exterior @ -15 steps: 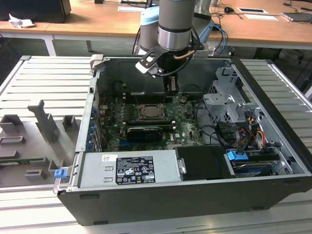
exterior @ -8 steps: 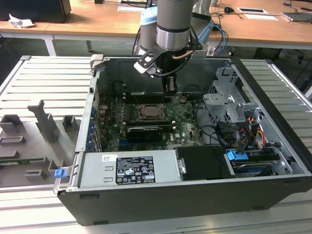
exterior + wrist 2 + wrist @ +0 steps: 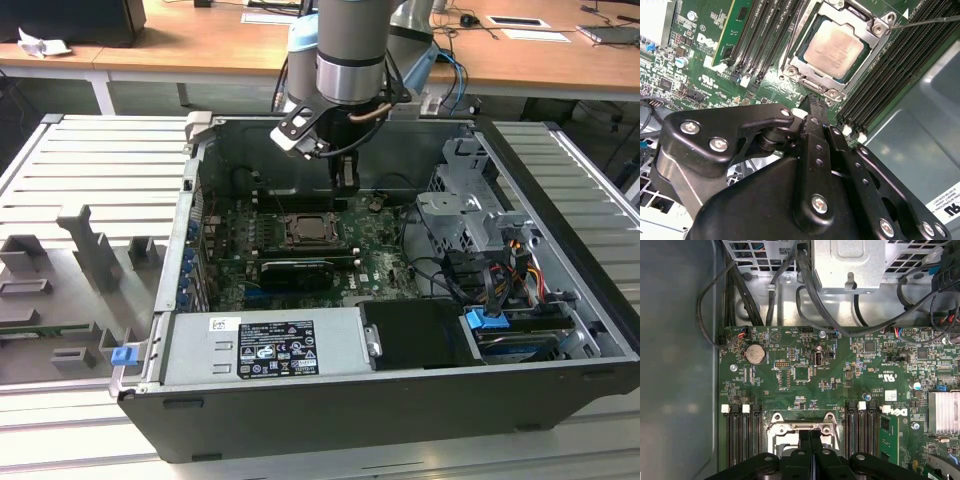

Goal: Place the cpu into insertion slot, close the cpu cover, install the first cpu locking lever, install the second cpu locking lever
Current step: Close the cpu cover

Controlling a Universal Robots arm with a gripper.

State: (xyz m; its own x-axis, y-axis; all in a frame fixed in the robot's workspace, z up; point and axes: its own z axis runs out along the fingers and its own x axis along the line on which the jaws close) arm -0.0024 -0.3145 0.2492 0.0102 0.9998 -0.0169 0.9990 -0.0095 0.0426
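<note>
One cpu [image 3: 838,49] near the claw [image 3: 813,100]

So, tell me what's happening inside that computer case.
The arm's pincer, fingers shut and empty, hangs close over the motherboard, right beside the cpu. The cpu lies seated, with the cpu cover down around it. A thin lever rod juts out from one corner, apparently not latched.
</note>
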